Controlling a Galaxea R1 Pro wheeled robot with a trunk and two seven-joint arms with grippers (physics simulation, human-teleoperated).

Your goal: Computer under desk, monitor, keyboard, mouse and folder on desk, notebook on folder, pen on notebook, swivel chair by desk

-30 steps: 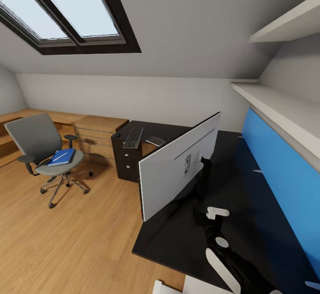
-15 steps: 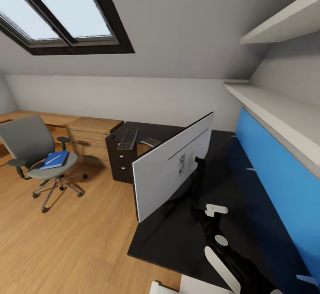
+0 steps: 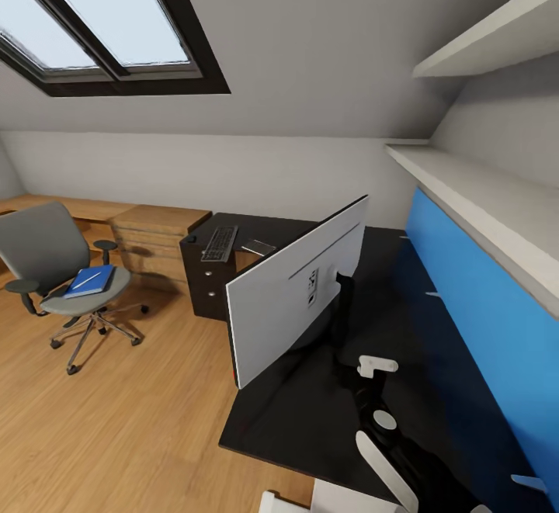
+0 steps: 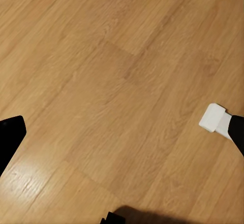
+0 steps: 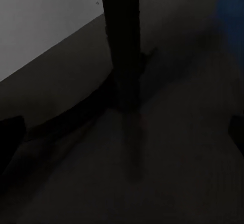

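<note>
Your whole view has swung a little over the last second: the swivel chair and the monitor have both slid leftward in frame together, so that is the head or base turning, not the things moving. The monitor stands on the desk with its pale back to you, the keyboard farther along the same top. The folder lies on the chair seat with the pen on it (nothing carried yet). Your left gripper hangs spread wide over bare floor, holding nothing; the right gripper's fingers I cannot tell from the dark wrist picture facing the monitor's neck. Fetching the folder looks like your next job.
</note>
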